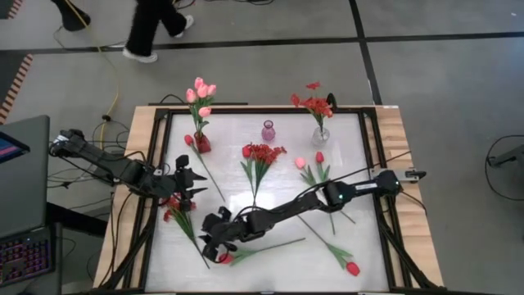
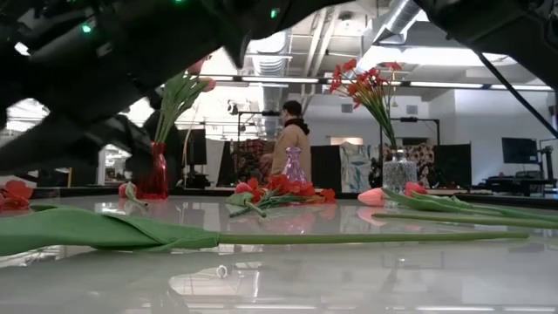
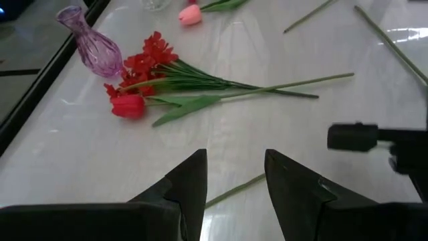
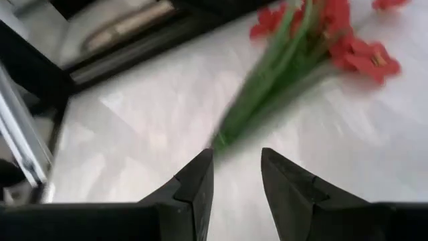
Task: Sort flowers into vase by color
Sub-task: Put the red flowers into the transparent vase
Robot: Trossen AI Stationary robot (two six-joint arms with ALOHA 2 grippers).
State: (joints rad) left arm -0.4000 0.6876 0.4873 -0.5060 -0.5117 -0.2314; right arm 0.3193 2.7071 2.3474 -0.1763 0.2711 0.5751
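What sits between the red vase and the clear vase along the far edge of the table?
The high view shows one thing between the red vase and clear vase: an empty purple vase.

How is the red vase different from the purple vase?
The red vase holds pink tulips; the purple vase holds nothing. The red vase is deep red glass, the purple vase pale and see-through. The red vase stands nearer the table's left edge, the purple vase mid-table. Both stand upright.
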